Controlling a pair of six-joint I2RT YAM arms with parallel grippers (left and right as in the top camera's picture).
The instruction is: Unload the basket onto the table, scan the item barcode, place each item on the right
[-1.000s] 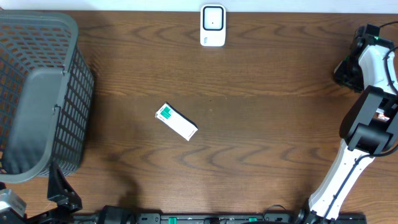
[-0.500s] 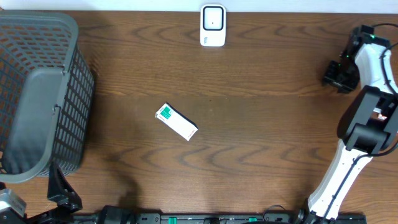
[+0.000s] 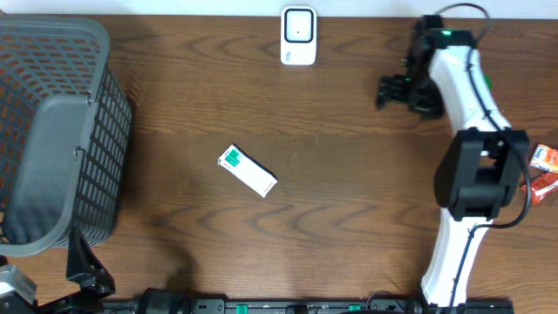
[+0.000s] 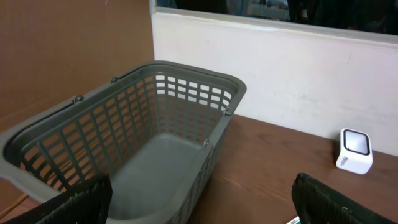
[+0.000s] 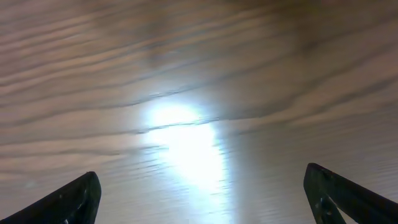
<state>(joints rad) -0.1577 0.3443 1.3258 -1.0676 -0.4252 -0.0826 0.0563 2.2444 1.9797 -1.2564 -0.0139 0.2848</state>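
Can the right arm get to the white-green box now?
Probably yes: right gripper is open, and only bare table lies between it and the box; the scanner sits off that line.

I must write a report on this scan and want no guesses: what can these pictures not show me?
Box: its barcode is too small to see, overhead view.
Packets: cut off by the right edge, overhead view.
Table in the right wrist view: blurred, with glare.
Scanner: its screen is too small to read, overhead and left wrist views.
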